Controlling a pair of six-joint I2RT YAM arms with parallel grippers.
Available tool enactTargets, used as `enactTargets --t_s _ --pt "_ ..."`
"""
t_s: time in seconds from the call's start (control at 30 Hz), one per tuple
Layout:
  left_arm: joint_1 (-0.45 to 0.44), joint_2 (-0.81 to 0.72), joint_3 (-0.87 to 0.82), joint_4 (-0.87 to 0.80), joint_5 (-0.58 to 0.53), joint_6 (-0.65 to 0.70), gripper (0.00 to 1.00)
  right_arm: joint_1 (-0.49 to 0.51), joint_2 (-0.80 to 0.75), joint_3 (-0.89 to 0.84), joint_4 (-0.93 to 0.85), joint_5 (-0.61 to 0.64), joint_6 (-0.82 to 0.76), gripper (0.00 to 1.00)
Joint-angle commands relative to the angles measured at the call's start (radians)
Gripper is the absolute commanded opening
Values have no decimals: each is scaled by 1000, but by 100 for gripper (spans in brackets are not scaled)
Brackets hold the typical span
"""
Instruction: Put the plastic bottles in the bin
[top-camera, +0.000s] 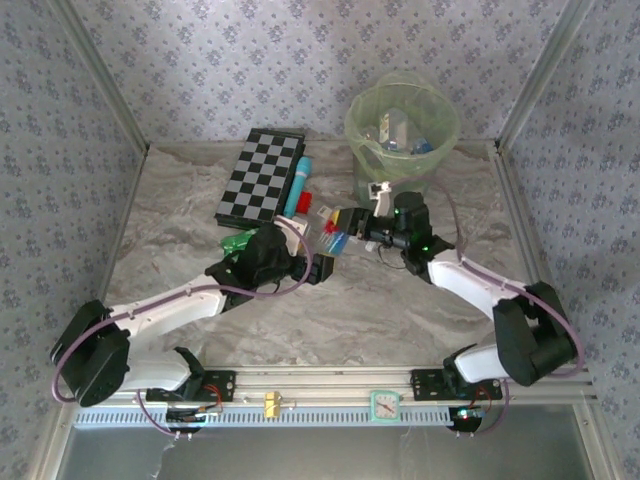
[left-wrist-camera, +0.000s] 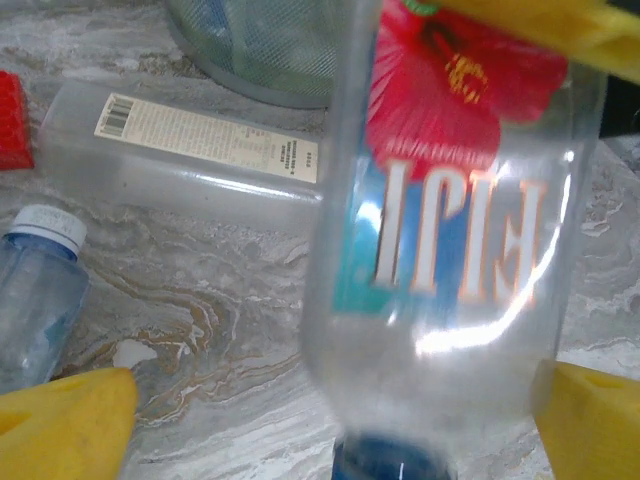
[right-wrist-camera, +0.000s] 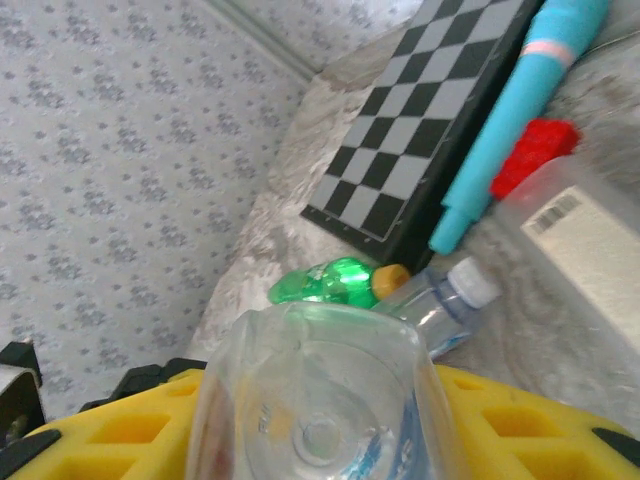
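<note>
Near the middle of the tabletop (top-camera: 400, 310), both arms meet at one clear bottle (top-camera: 330, 240) with a red flower on its label. The right hand (top-camera: 350, 225) is closed on it. In the right wrist view its yellow fingers (right-wrist-camera: 520, 420) press against both sides of the bottle, whose round base faces the camera.

The left hand (top-camera: 318, 265) stands wide open around the same bottle. In the left wrist view its yellow fingers (left-wrist-camera: 60, 420) sit far out at the lower corners, with the bottle between them and its blue cap at the lower edge. There is a plain gap to the finger on the left of that view. On the other side I cannot tell whether finger and bottle touch. A yellow finger of the right hand crosses the bottle's upper end there.

The bin (top-camera: 430, 165) stands at the far side of the tabletop, just right of the checkerboard (top-camera: 260, 175), with several bottles (top-camera: 395, 130) already inside. The gripped bottle is in front of the bin, outside it.

A green bottle (right-wrist-camera: 320, 282) and a small bottle (right-wrist-camera: 445, 300) with a white cap lie on the tabletop near the checkerboard's corner.
</note>
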Motion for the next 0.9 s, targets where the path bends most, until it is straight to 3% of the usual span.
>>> enactTargets --t_s 0.0,0.2,0.37,0.6,0.87 --pt "23 -23 -9 -32 -80 -10 100 -47 -118 53 -209 51 -128 51" --pt "102 -29 -27 -62 -111 -116 100 -174 -273 182 -495 153 -281 51" --pt "138 -56 -46 -78 -156 -160 100 -299 -316 286 -576 164 -297 50" --pt "168 -110 -87 -100 -182 -175 100 -413 -249 527 -596 201 -308 50" --pt "181 -193 -170 -75 -174 -192 100 -442 -93 765 -522 243 -331 49"
